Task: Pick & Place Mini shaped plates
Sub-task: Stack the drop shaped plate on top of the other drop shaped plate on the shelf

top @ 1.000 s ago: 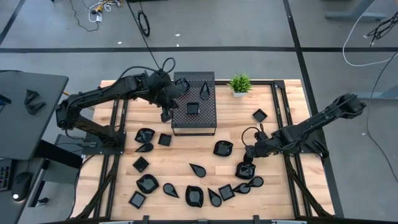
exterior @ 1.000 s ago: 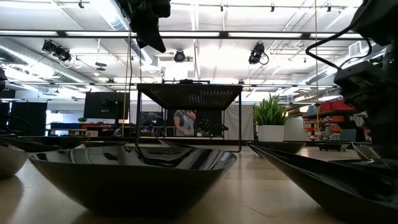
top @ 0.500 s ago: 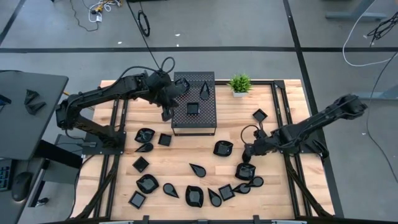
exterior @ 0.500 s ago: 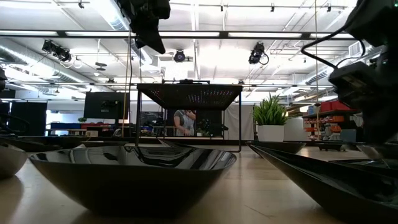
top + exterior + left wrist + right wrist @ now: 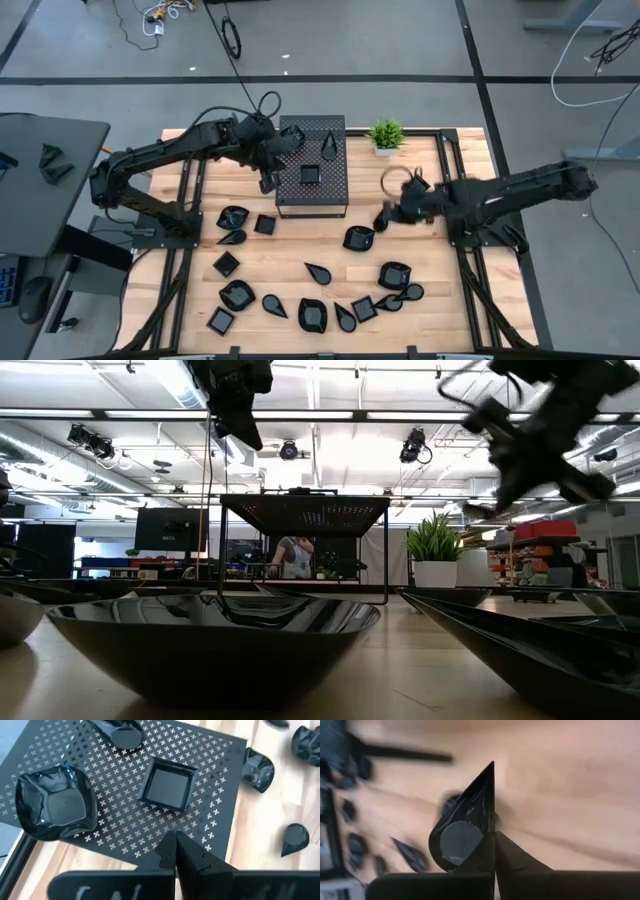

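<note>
We've got the right gripper (image 5: 494, 832) pinched shut on a teardrop plate (image 5: 465, 825) by its rim, so a quick swing toward the perforated box (image 5: 312, 165) might fling it.

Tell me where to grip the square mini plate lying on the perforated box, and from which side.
Take the square mini plate by its raised rim, on the straight edge nearest the left pincer, probably from above: one finger inside the well, one outside. It lies flat, open side up, on the perforated box, likely too shallow for a sideways grab, and that edge is clear of other dishes.
</note>
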Robot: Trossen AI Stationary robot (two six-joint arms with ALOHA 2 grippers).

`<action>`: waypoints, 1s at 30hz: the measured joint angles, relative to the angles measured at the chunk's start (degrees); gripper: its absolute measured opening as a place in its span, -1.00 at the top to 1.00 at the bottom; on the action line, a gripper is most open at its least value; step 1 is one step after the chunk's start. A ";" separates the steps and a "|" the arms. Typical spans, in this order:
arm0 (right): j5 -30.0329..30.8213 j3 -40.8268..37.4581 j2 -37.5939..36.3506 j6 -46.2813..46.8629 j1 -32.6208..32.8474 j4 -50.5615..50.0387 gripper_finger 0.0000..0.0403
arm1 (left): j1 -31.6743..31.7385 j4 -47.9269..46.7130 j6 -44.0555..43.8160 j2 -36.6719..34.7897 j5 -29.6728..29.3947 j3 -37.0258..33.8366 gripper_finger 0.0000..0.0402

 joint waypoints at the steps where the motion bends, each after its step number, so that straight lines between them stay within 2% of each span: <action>1: -0.02 2.47 0.00 -1.98 -1.88 -1.56 1.00 | 0.29 -0.39 0.11 -0.11 0.00 0.00 0.99; 7: -2.14 17.36 4.03 -16.06 -13.33 -5.51 1.00 | 2.49 -1.46 0.17 -1.01 0.01 0.02 0.99; 15: -6.62 37.15 23.73 -36.07 -24.68 -5.60 1.00 | 4.71 -1.12 0.17 -1.50 0.00 0.04 0.99; 19: -6.92 45.73 34.31 -43.73 -27.75 -5.57 1.00 | 4.73 -1.12 -0.17 -1.49 -0.31 0.02 0.99; 23: -6.80 51.76 41.77 -48.49 -29.22 -5.71 1.00 | 4.73 -1.10 -0.29 -1.49 -0.39 0.02 0.99; 30: -6.63 54.79 45.69 -50.02 -30.01 -7.15 1.00 | 4.73 -1.08 -0.73 -1.49 -1.51 0.02 0.99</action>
